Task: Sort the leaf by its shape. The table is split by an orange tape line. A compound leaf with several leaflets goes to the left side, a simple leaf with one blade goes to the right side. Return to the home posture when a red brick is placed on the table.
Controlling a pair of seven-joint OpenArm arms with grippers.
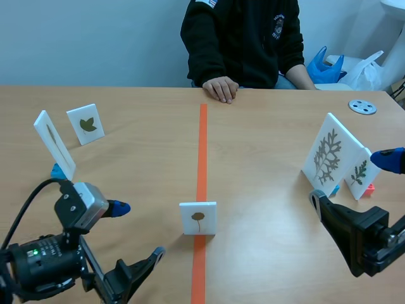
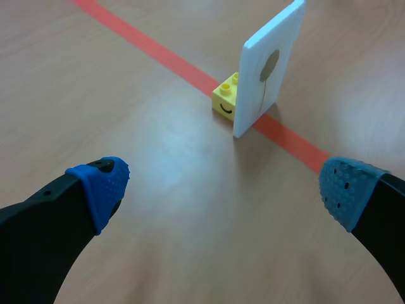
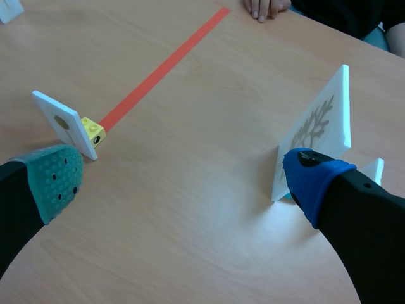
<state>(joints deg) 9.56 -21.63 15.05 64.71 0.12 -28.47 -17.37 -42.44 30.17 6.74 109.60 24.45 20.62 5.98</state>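
**A:** Where's the leaf?

**B:** The small leaf card (image 1: 198, 218) stands upright right on the orange tape line (image 1: 202, 145), with a yellow brick (image 2: 226, 98) touching its base. The leaf looks like one blade on a stalk, though it's tiny.

**A:** And the tools?

**B:** The left tool (image 2: 221, 190) is released, fingers wide apart, low over the desk (image 1: 266, 139) left of the line. The right tool (image 3: 183, 180) is released too, right of the line, near the big feathery-leaf card (image 1: 328, 155).

**A:** Anyone else?

**B:** A person's hand (image 1: 220, 87) rests at the line's far end.
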